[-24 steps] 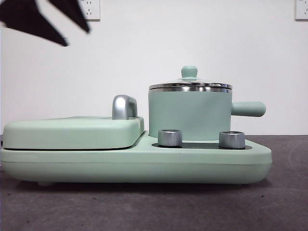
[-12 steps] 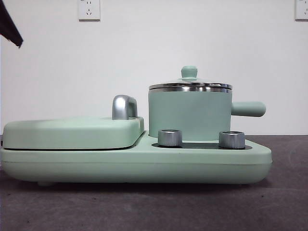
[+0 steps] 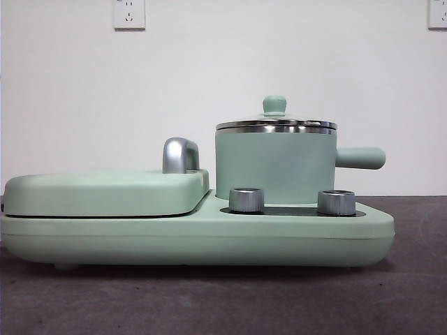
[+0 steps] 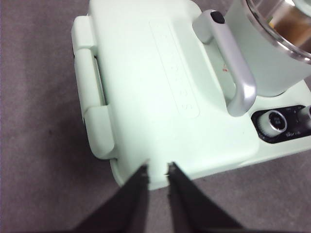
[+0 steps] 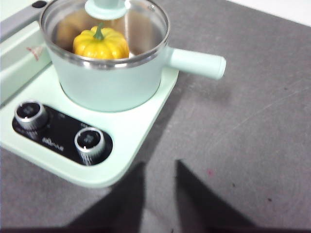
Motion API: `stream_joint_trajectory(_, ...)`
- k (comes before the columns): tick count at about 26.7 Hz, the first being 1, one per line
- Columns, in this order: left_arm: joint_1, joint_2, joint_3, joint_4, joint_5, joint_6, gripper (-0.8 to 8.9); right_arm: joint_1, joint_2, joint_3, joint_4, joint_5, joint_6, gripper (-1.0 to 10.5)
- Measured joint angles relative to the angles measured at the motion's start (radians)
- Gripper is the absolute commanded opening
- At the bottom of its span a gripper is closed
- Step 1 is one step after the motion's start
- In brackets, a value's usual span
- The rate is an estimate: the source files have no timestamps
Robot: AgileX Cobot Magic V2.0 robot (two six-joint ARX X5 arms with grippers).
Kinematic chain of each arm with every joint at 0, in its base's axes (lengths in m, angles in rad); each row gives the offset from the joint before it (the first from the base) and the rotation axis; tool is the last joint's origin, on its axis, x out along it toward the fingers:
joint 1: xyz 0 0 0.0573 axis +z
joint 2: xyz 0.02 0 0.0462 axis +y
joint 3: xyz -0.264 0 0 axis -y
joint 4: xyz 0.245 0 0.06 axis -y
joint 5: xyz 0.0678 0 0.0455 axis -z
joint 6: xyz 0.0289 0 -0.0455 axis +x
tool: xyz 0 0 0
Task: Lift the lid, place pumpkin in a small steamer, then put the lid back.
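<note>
Pumpkin [image 5: 101, 42] — under lid [image 5: 107, 19], beyond right tool [image 5: 158, 170]

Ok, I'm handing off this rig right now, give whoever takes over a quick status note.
Left gripper: open, empty, in front of the griddle cover.
Right gripper: open, empty, over the table beside the appliance base.
Pumpkin sits inside the small steamer; the lid is on it.
Done: all three steps appear complete.
Left: nothing visible.
</note>
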Motion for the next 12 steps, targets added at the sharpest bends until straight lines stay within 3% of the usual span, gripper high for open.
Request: stream_joint_trajectory(12,0.000,-0.005,0.000,0.013,0.001,0.000,0.07,0.001,-0.002,0.000,0.036,-0.028,0.011,0.2)
